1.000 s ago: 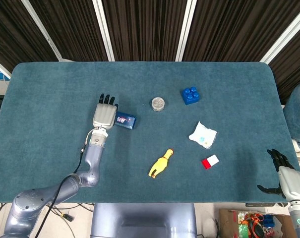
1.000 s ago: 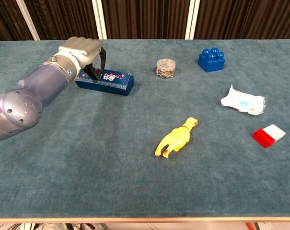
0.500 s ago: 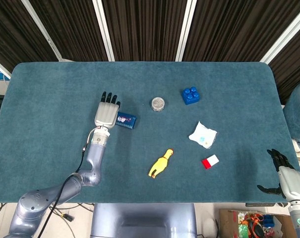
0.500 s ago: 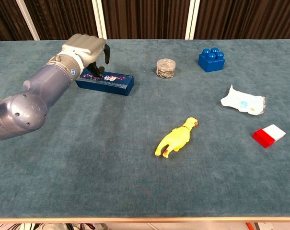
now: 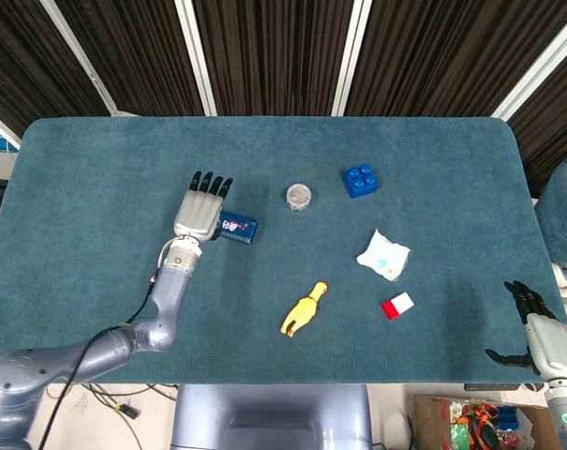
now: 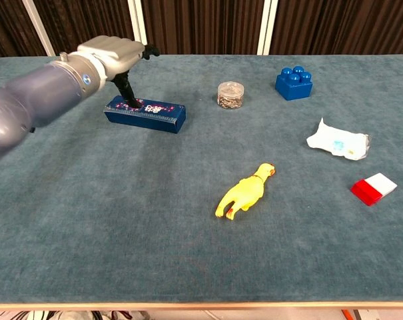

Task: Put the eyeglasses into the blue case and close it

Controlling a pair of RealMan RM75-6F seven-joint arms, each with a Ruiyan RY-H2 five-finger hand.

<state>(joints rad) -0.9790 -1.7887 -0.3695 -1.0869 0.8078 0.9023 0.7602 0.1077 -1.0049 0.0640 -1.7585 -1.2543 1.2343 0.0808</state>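
The blue case [image 5: 238, 228] lies shut on the table's left half, a patterned sticker on its lid [image 6: 148, 115]. No eyeglasses show in either view. My left hand [image 5: 199, 211] hovers over the case's left end with its fingers stretched out; in the chest view the left hand [image 6: 111, 53] sits above the case with one dark finger [image 6: 127, 92] reaching down to the lid. My right hand [image 5: 538, 336] hangs at the table's near right corner, fingers spread, holding nothing.
A small clear jar [image 5: 299, 196] and a blue toy block [image 5: 359, 181] stand to the right of the case. Nearer the front lie a yellow rubber chicken [image 6: 246, 192], a white packet [image 6: 338, 143] and a red-and-white block [image 6: 374, 188].
My left hand has lifted off the case and straightened its fingers; the forearm has risen in the chest view. The case and my right hand have not moved.
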